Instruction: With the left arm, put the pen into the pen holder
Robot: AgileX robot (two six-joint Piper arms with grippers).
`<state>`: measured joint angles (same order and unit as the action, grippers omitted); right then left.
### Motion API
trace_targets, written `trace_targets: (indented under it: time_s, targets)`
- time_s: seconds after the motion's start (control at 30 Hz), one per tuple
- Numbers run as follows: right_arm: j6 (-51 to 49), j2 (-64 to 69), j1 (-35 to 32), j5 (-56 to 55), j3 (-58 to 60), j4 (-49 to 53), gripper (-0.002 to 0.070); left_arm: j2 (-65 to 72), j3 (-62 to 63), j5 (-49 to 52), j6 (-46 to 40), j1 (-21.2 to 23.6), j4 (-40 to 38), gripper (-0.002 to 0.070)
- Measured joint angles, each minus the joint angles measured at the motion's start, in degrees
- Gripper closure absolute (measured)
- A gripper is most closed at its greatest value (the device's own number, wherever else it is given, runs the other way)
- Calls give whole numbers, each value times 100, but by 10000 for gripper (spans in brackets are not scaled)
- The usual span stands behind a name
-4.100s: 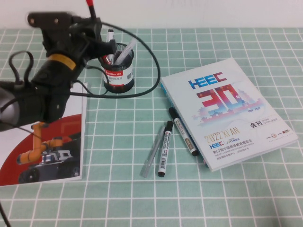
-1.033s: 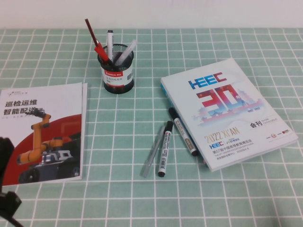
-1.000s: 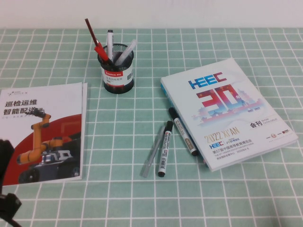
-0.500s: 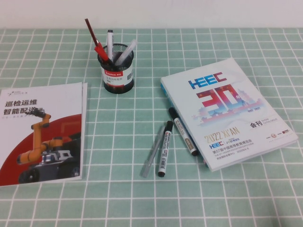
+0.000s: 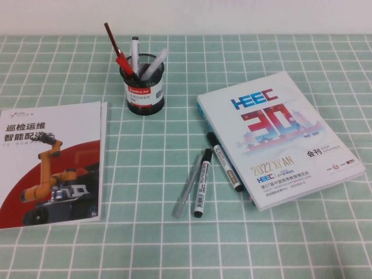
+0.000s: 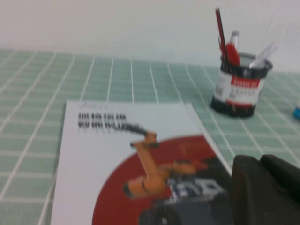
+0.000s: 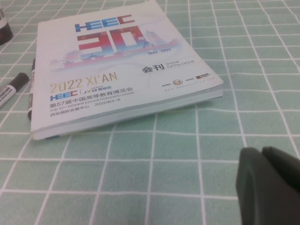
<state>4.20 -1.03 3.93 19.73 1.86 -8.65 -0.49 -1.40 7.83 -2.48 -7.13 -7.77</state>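
The pen holder [image 5: 144,87], a black mesh cup with a red-and-white label, stands at the back left of the green checked cloth. The pen [image 5: 124,64] leans inside it, its red end poking above the rim beside a thin dark-red stick pen [image 5: 110,38]. Neither arm shows in the high view. In the left wrist view my left gripper [image 6: 260,161] is shut and empty, in front of the brochure [image 6: 140,154], well short of the pen holder [image 6: 239,91] and the pen [image 6: 232,51]. My right gripper [image 7: 265,157] is shut and empty over the cloth, near the catalogue [image 7: 117,61].
A red-and-white robot brochure [image 5: 52,163] lies at the left. The HEEC catalogue [image 5: 279,133] lies at the right. Next to it lie two black-capped white markers [image 5: 201,183] [image 5: 225,163] and a clear pen [image 5: 187,187]. More white markers stand in the holder.
The left arm, visible at the high view's lower left corner a second ago, has drawn back out of that view. The pen and holder have not moved.
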Motion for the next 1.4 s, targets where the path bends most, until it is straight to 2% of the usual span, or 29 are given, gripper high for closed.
trace_targets:
  time_s: [0.37, 1.4]
  targets:
    - [0, 0, 0, 0, 0, 0, 696, 0, -2, 1340, 74, 0, 119, 675]
    - [-12, 0, 0, 0, 0, 0, 696, 0, 7, 1397, 34, 0, 146, 675]
